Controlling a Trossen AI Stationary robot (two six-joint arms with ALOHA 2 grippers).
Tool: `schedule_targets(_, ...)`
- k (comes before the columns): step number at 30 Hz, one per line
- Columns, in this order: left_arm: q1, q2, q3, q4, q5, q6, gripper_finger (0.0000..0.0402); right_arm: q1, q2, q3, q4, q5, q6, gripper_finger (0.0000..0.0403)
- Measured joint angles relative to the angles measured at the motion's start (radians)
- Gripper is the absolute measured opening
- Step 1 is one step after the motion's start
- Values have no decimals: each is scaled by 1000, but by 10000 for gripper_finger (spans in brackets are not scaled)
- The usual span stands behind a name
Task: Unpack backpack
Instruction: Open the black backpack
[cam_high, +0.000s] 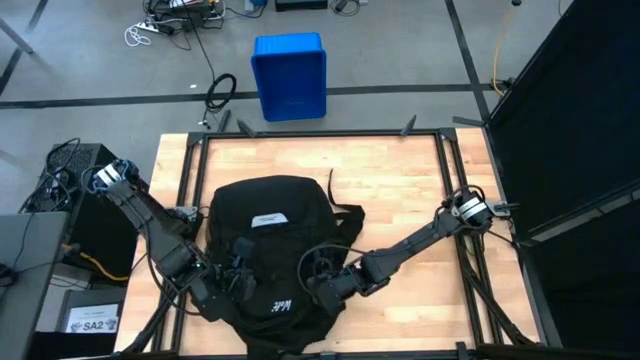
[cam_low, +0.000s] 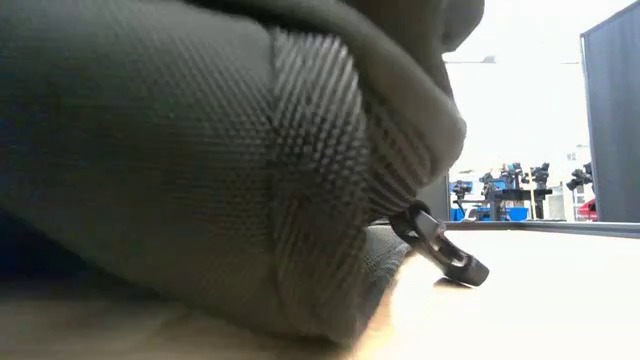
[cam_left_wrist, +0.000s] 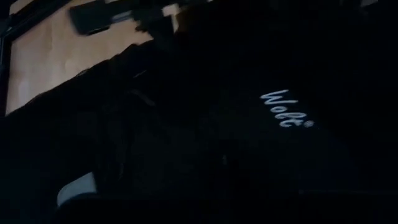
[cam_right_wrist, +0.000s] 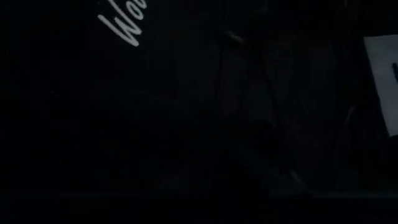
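Observation:
The black backpack (cam_high: 275, 245) lies flat on the wooden table, with its white label (cam_high: 268, 220) toward the far side and its white lettering (cam_high: 280, 307) toward the near edge. My left gripper (cam_high: 232, 278) is over the backpack's near left part. My right gripper (cam_high: 318, 288) is at its near right side. Both wrist views are almost black with backpack fabric; the lettering (cam_left_wrist: 286, 109) and the label (cam_right_wrist: 382, 81) show, and in the left one also some bare table wood and part of a gripper. In the low view the backpack (cam_low: 200, 150) fills the left and middle of the picture, and a black plastic pull (cam_low: 445, 252) hangs from it onto the table. My left gripper lies against the fabric of the backpack's near left part (cam_high: 240, 285), coming slanting down from the table's left. The dark fabric hides its fingertips, so whether they pinch anything cannot be told. My right gripper meets the backpack's near right side (cam_high: 310, 292), slanting down from the table's right. Its fingertips are lost against the black fabric, so part and hold cannot be told.
A blue plastic bin (cam_high: 290, 75) stands on the floor beyond the table's far edge. Black straps (cam_high: 345, 215) trail from the backpack's far right. Bare wood (cam_high: 400, 190) lies to the right and far side. A black frame (cam_high: 320, 133) runs around the table.

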Motion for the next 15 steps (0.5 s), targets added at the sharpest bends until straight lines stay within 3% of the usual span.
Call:
schedule_targets(8,-51,0,0,79,2,-10,0,-34,-11,2,119,103,-3,1)
schedule_targets(15,-60,14,0,90,-13,-53,17,-53,-13,2,176,114,-3,0)
